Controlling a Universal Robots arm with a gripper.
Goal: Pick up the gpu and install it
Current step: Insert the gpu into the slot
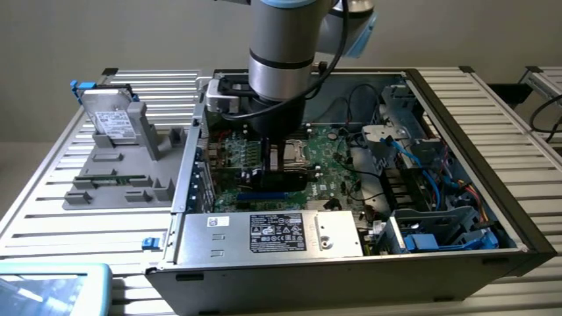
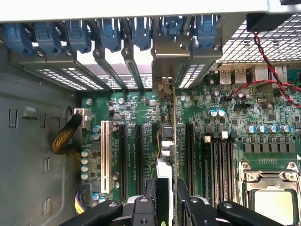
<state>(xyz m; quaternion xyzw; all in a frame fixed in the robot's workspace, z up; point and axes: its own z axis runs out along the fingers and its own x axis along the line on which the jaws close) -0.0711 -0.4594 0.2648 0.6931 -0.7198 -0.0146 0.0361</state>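
Behind the rig stands a plain grey wall, and under everything is a worktop [image 1: 491,99] of silver slatted rails. On it lies an open computer case [image 1: 351,289], with the motherboard [image 1: 338,158] facing up. On the exterior view's left sits a grey holder [image 1: 114,174], which carries a drive with a white label [image 1: 110,122].

The arm reaches down into the case from above. The gripper [image 1: 274,158] hangs low over the green board, near the side wall of the case that faces the grey holder. The jaws are partly closed and hold the gpu [image 2: 170,141] between them. The card stands on its edge, so the wrist view sees it as a thin line. It lies straight ahead of the jaws. Its long axis runs from the fingertips [image 2: 186,197] toward the rear wall of the case, where the blue latches [image 2: 108,35] and the slot covers are. This axis is parallel to the long black expansion slots [image 2: 123,160], and the card is in line with the gap among them. Its metal end [image 2: 162,89] is close to the rear openings.

In the exterior view the gpu [image 1: 285,179] is a dark block just above the board. I cannot tell whether its lower edge already touches a slot.
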